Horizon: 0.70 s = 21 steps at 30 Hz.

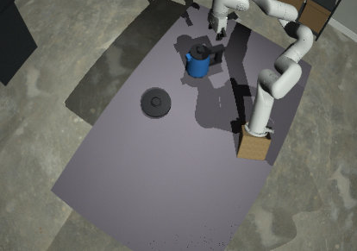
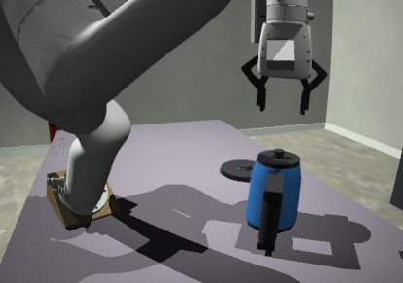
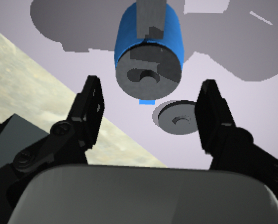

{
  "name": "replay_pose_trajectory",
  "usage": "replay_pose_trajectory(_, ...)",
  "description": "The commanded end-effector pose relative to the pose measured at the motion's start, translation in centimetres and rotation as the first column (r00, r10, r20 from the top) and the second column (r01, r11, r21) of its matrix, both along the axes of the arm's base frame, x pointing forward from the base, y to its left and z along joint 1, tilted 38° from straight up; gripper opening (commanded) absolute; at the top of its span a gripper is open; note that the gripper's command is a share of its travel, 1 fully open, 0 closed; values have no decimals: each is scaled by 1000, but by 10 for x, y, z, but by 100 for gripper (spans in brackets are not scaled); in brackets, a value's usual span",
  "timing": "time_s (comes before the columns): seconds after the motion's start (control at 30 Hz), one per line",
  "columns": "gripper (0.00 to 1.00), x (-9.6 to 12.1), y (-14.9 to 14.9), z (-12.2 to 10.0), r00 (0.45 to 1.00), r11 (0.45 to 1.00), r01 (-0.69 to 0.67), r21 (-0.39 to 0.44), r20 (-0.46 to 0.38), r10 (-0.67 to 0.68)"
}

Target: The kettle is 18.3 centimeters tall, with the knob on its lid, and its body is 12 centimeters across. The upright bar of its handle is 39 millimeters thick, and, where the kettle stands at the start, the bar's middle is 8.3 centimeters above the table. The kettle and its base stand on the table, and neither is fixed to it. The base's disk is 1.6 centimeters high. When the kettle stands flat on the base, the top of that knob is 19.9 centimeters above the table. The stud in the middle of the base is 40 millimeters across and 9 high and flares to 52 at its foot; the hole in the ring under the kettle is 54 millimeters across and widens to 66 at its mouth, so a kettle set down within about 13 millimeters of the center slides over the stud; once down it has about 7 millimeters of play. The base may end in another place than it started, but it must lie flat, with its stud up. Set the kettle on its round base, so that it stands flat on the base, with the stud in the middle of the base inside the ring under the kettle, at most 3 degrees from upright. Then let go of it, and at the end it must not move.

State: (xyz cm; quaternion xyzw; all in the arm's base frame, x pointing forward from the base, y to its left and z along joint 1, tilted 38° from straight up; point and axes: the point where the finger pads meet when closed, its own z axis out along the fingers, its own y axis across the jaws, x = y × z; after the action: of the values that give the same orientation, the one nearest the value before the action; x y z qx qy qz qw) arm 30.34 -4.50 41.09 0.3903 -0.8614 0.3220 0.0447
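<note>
The gripper (image 2: 283, 98) is held above the kettle (image 2: 274, 196) with jaws apart and empty, the base (image 1: 155, 103) set well apart.

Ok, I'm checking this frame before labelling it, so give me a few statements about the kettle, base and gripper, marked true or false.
1. The kettle already sits on its base. False: it stands on the table, apart from the base.
2. The gripper is open and holds nothing. True.
3. The kettle is tipped on its side. False: it stands upright.
4. The base lies flat with its stud up. True.
5. The gripper hangs above the kettle without touching it. True.
</note>
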Motion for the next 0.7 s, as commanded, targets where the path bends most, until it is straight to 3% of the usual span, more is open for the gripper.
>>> replay_pose_trajectory(0.0, 81, 0, 1, 1, 1000, 1000, -2, 0, 3, 2)
replay_pose_trajectory(0.37, 81, 1, -2, -2, 1000, 1000, -2, 0, 3, 2)
replay_pose_trajectory(0.67, 81, 5, -16, -22, 1000, 1000, -2, 0, 3, 2)
